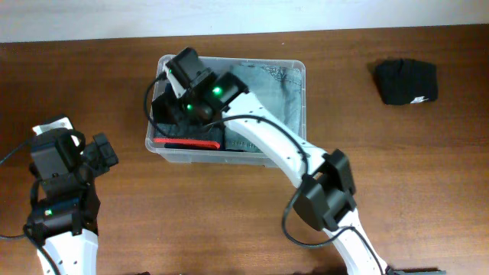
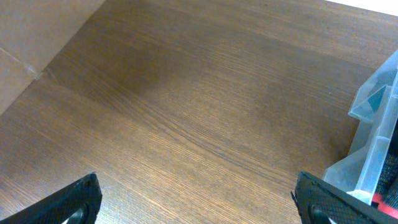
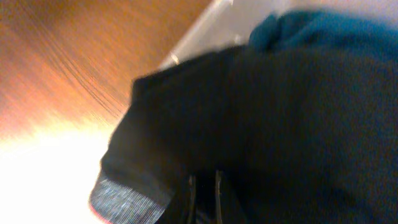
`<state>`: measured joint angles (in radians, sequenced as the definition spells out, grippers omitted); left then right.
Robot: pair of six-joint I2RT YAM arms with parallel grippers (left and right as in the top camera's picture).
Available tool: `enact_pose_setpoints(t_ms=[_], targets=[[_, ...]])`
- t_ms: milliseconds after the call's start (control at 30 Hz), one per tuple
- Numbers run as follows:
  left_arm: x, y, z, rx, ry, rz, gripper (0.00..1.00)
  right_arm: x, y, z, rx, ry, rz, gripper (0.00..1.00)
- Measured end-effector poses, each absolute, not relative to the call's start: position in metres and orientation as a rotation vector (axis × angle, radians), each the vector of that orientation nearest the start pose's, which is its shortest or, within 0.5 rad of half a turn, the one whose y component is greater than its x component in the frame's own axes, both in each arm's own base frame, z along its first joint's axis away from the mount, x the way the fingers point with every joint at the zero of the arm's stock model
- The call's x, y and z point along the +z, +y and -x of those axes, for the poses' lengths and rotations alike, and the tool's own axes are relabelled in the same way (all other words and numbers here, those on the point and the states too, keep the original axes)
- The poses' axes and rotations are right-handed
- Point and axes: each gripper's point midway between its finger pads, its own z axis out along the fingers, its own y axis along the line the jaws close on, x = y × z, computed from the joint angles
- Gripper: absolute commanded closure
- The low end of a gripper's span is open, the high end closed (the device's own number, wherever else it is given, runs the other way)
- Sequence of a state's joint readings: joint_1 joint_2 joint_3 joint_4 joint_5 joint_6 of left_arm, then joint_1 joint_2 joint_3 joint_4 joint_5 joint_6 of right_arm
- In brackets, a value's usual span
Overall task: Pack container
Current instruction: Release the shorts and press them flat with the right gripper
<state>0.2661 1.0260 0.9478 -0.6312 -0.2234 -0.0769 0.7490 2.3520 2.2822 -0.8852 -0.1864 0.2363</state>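
Your right pincer [image 3: 205, 186] was closed, its two fingers drawn together low in the wrist view and pressed into black cloth [image 3: 261, 124]. Whether a fold was actually nipped between the tips you could not tell: that view was blurred and the cloth filled most of it. A teal cloth [image 3: 323, 31] showed at the upper right, and a pale stretch of the container's rim crossed the top centre.

Your left pincer [image 2: 196, 193] stood wide apart and held nothing, with bare counter [image 1: 382, 191] between its fingers.

From overhead, the container [image 1: 303, 99] sat at upper centre of the frame. The right arm [image 1: 275, 145] reached up from the lower right and over the near wall, with its wrist above the container's left half. The right pincer was down inside that half, hidden under the wrist. The left pincer was at the lower left, outside the container and near its left wall; in the left wrist view only the container's corner showed, cut off at the right edge.

Inside, a grey garment [image 1: 275, 84] filled the right half and a red strip [image 1: 183, 141] lay along the lower left wall. A black bundle [image 1: 405, 80] lay on the counter at the upper right, well apart from the container.
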Motion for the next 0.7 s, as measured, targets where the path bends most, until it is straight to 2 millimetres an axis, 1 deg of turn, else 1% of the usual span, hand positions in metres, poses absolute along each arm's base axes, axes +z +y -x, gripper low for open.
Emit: enact_pose_setpoints(t_ms=[100,167,400,467,533,633,700], targets=[[0.223,0.120,-0.294,0.354,2.227,0.505,0.01,0.128,0.430,-0.413,0.599,2.546,0.748,0.96],[0.223,0.120,-0.294,0.354,2.227,0.505,0.01,0.121,0.429,-0.412,0.594,2.564,0.752,0.96],[0.223,0.120,-0.294,0.354,2.227,0.505,0.01,0.118,0.424,-0.413,0.560,2.575,0.743,0.96],[0.223,0.120,-0.294,0.354,2.227,0.505,0.01,0.121,0.419,-0.416,0.526,2.572,0.728,0.96],[0.223,0.120,-0.294,0.354,2.227,0.505,0.01,0.130,0.413,-0.421,0.489,2.555,0.706,0.96],[0.223,0.120,-0.294,0.354,2.227,0.505,0.00,0.153,0.397,-0.434,0.445,2.513,0.650,0.95],[0.223,0.120,-0.294,0.354,2.227,0.505,0.00,0.170,0.382,-0.445,0.422,2.487,0.602,0.95]])
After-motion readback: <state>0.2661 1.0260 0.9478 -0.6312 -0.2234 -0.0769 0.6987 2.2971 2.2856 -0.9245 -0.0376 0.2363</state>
